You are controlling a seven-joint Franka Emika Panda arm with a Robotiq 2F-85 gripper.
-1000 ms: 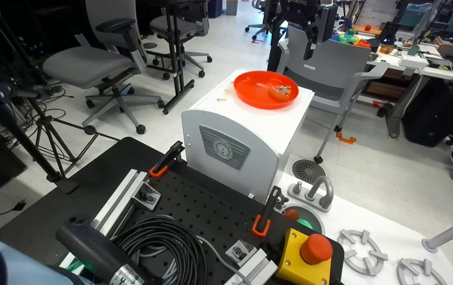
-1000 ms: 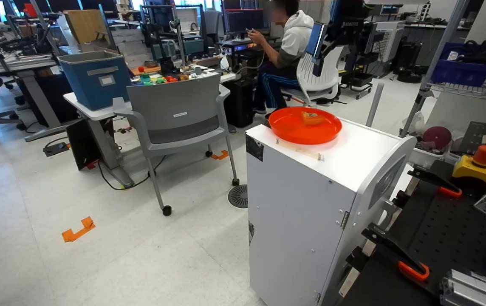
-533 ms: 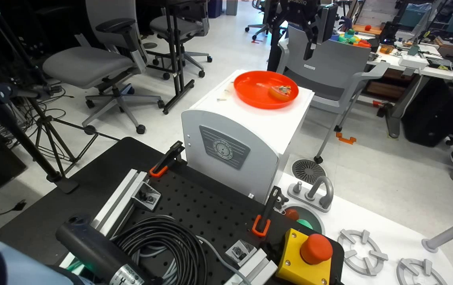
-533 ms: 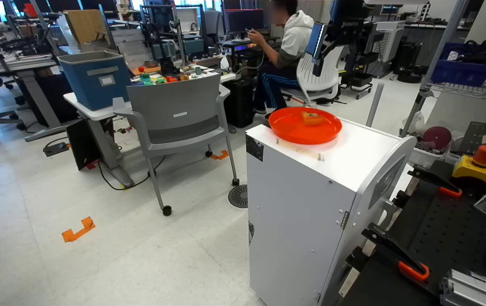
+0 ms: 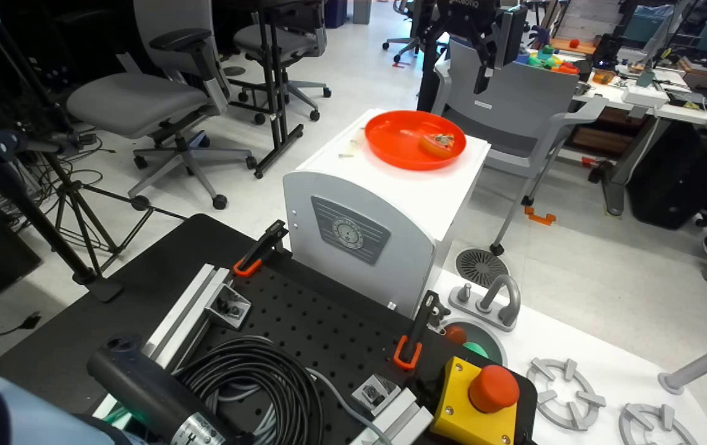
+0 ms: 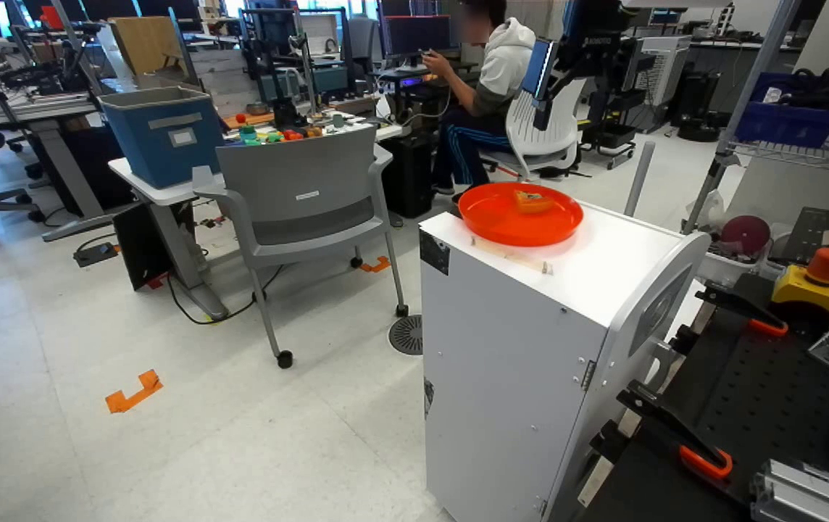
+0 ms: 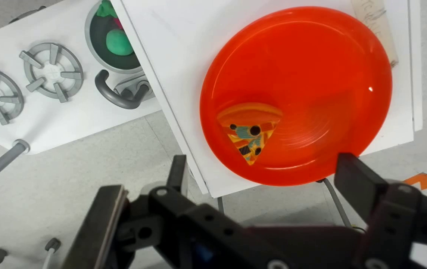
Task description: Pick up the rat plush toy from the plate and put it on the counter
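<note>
The rat plush toy does not show in any view; it is hidden or out of view. The bright orange-red plate (image 5: 403,154) lies on top of the white box (image 5: 412,204), also seen in the other views (image 6: 501,228) (image 7: 303,56). A toy pizza slice (image 7: 249,130) lies in the plate; it also shows in both exterior views (image 5: 437,145) (image 6: 532,203). My gripper (image 7: 262,164) (image 5: 461,80) is open and empty, with its two fingers wide apart. In an exterior view it hangs above and behind the plate. The white counter (image 7: 60,123) is beside the box.
The counter bears a sink (image 7: 99,63) with green objects, a grey faucet (image 7: 120,99) and grey burners (image 7: 53,71). A grey chair (image 5: 502,86) stands behind the box. A black perforated table (image 5: 322,321) holds clamps, cables and a yellow-and-red button box (image 5: 474,402).
</note>
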